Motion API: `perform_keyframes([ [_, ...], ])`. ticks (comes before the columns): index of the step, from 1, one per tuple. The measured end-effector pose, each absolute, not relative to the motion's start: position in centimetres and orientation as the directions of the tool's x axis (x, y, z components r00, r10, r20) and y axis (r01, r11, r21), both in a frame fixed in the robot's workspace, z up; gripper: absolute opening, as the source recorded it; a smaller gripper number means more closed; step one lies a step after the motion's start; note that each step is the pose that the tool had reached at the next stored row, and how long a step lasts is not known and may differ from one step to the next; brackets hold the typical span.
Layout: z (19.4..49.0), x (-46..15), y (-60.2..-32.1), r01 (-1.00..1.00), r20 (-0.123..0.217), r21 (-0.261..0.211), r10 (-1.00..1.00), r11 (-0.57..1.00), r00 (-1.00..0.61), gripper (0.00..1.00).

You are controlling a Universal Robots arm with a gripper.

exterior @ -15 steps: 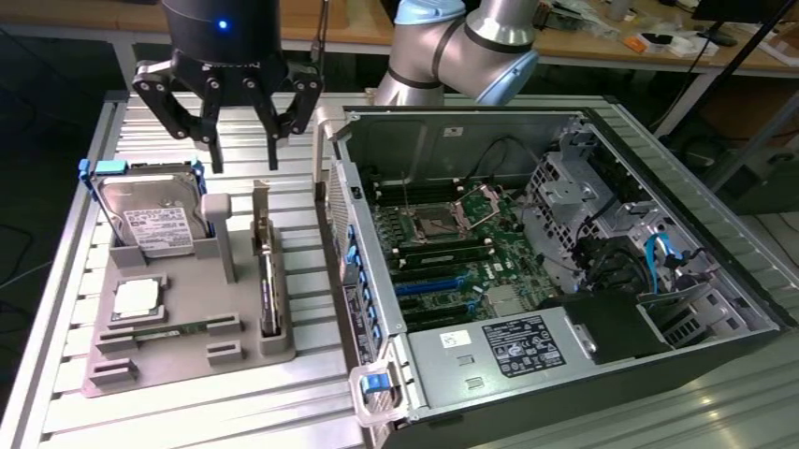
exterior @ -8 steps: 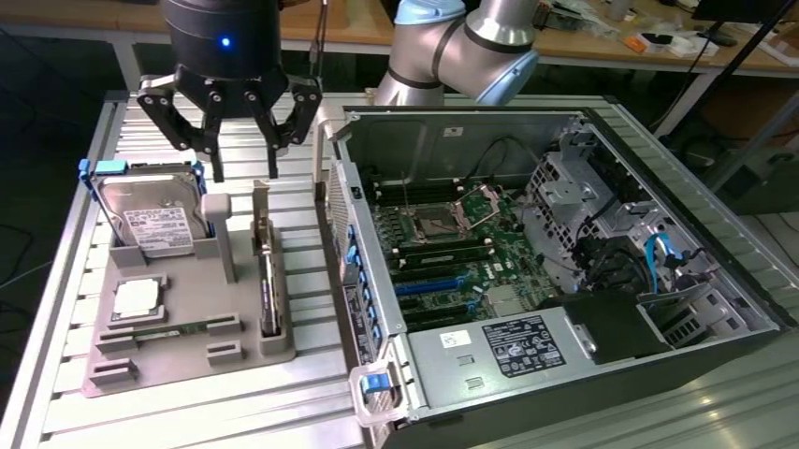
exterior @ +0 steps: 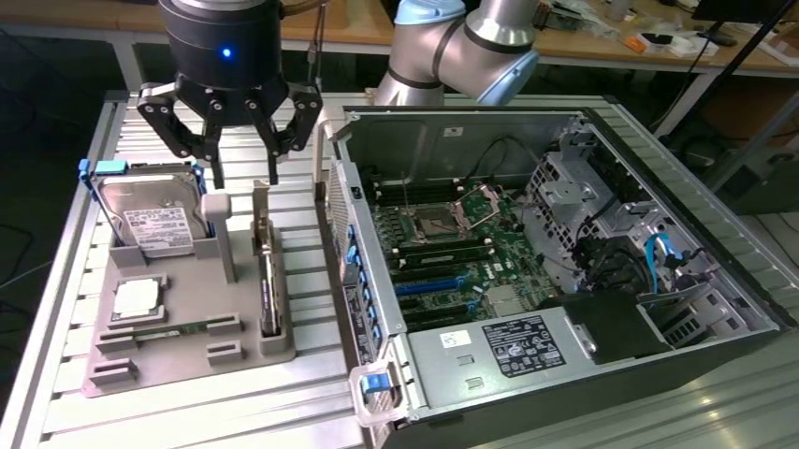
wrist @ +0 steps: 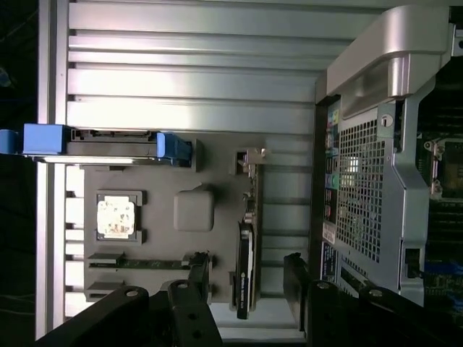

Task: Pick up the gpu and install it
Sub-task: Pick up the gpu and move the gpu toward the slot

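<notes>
Shows one arm with one gripper [exterior: 243,178] above the far end of the grey fixture [exterior: 187,363], its two fingers [wrist: 198,271] spread wide and clasping nothing. Places the one gpu [exterior: 266,285] edge-on in the fixture's long slot, on the side toward the computer case [exterior: 450,140], with the silver bracket [exterior: 260,210] upright at the slot's far end. In the wrist view, presents the card as a narrow dark strip between the two spread fingers and lower than them, with no contact visible.

Counts four parts on the fixture:
- one gpu
- one hard drive [exterior: 156,220] in a blue-handled caddy, leaning in the far pocket
- one square processor [exterior: 135,297] flat in its recess
- one green memory stick [exterior: 175,329] in a narrow groove toward the near edge

Includes one raised grey post [exterior: 219,234] between the drive and the gpu slot.

Bears two white labels, one on the drive and one on the power supply [exterior: 518,341] inside the case, with print too small to read on both.

Holds, within the one open case just beside the fixture on the exterior view's right, one motherboard [exterior: 456,248] with blue expansion slots, the power supply and blue cables [exterior: 660,262].

Rests fixture and case alike on one slatted metal table [exterior: 187,416].
</notes>
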State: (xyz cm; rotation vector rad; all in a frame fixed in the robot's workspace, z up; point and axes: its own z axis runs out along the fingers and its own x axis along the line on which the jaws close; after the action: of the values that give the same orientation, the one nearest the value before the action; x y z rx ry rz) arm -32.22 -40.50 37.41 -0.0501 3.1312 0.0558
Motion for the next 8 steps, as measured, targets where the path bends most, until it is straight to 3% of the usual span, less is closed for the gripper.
perform_keyframes([
  [8, 36.2, -32.2, -40.6, -0.032, -0.01, 0.036, -0.032, 0.999, -0.999, 0.54],
])
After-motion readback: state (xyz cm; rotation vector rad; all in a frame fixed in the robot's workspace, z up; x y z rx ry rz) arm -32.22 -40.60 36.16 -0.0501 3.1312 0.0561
